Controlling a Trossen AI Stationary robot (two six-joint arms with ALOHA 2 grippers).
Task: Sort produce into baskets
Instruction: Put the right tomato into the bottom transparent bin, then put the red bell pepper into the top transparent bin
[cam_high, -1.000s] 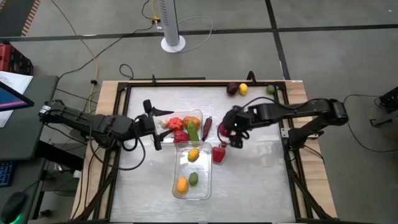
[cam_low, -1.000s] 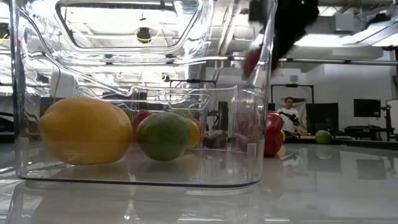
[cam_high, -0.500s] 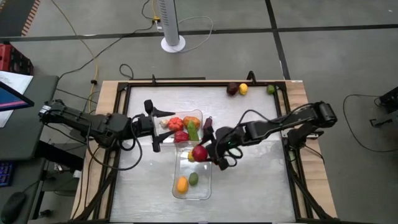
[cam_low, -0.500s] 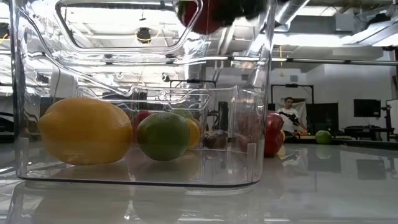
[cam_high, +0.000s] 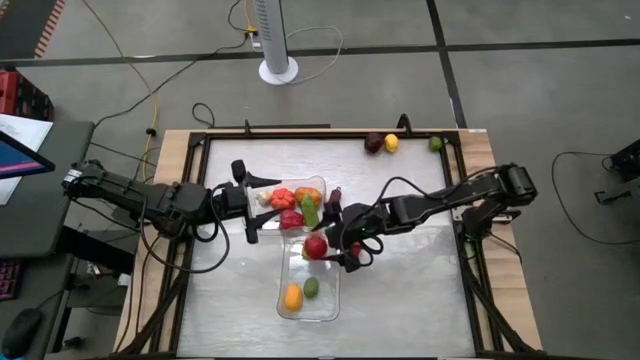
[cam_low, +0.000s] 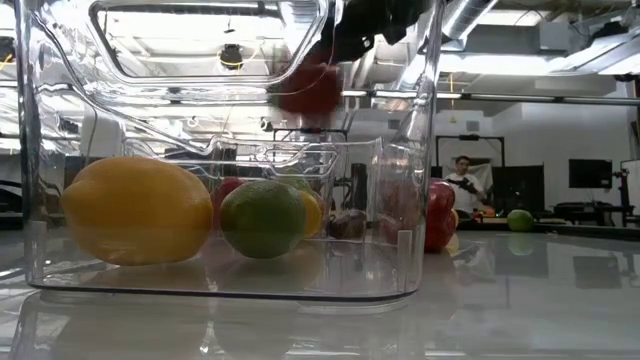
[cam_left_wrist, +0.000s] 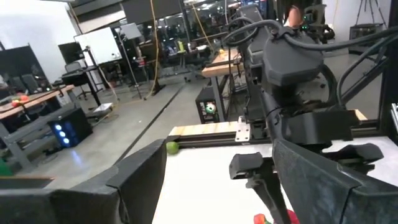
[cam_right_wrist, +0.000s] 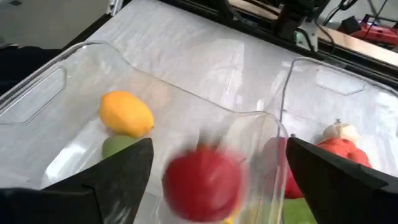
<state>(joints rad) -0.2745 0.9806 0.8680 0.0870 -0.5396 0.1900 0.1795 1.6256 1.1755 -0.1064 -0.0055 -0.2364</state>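
— High view first: what do we have at the middle of the table?

— We see the right gripper (cam_high: 343, 250) reaching over the near basket (cam_high: 330, 300), beside its right rim. A red round fruit (cam_high: 316, 246) sits just off the fingertips, over the basket's far end.

— Is the claw grasping it?

— We think not. In the right wrist view the two dark fingers (cam_right_wrist: 348, 180) stand wide apart, released, and the red fruit (cam_right_wrist: 203, 182) shows blurred between them with clear space on both sides. In the low view it hangs in the air (cam_low: 308, 88) above the basket floor, touching nothing.

— What lies in that basket?

— We count a yellow lemon (cam_high: 292, 296) and a green lime (cam_high: 311, 288) at the near end. The low view shows them side by side, lemon (cam_low: 137, 211) and lime (cam_low: 262, 217).

— And the other basket?

— The far basket (cam_high: 318, 184) touches the near one end to end and holds red, orange, green and whitish pieces; the right wrist view shows a whitish garlic bulb (cam_right_wrist: 340, 132) there.

— The left arm?

— We see the left gripper (cam_high: 250, 201) resting beside the far basket's left side, fingers spread, holding nothing. A maroon piece (cam_high: 373, 143), a yellow piece (cam_high: 391, 143) and a green piece (cam_high: 436, 143) lie at the table's far right edge.
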